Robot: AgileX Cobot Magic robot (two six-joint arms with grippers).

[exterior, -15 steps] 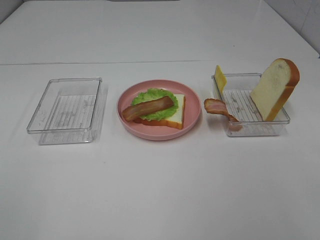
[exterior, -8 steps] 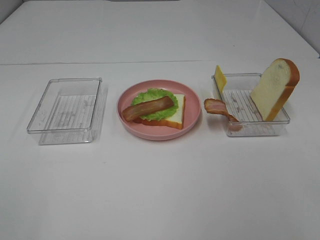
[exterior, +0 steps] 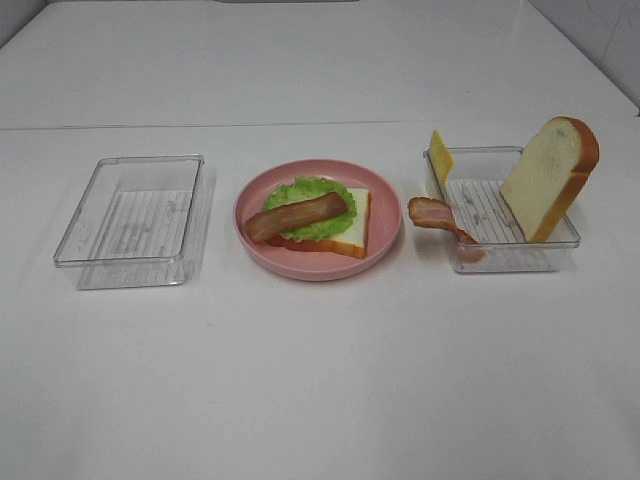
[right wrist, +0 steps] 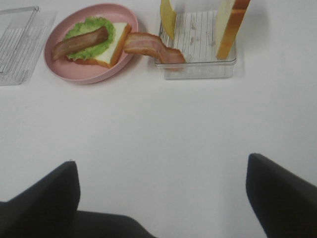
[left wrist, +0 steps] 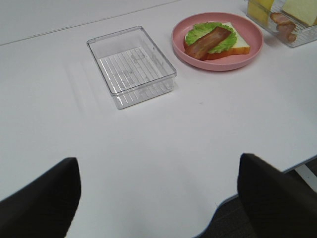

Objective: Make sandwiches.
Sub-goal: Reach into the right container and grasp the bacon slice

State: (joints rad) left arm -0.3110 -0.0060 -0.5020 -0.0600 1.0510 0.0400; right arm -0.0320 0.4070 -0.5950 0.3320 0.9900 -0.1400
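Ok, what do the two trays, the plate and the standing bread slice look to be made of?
Empty tray and filled tray: clear rigid plastic, glossy; the table shows through, ribbed floors.
Plate: probably plastic, even pink, low sheen.
Bread slice: likely toy foam or soft plastic; flat uniform white face, smooth orange-brown crust.

All I get from here is a plain white worktop (exterior: 320,380), matt and evenly lit, with only soft, faint shadows on it. A thin seam (exterior: 200,126) runs straight across it toward the far side (two slabs butted together, or a step; I cannot tell which). Past the far right corner sits a pale tiled surface (exterior: 618,40), its lines faint. In the left wrist view the worktop's near edge curves, and dark floor (left wrist: 228,225) shows below it.
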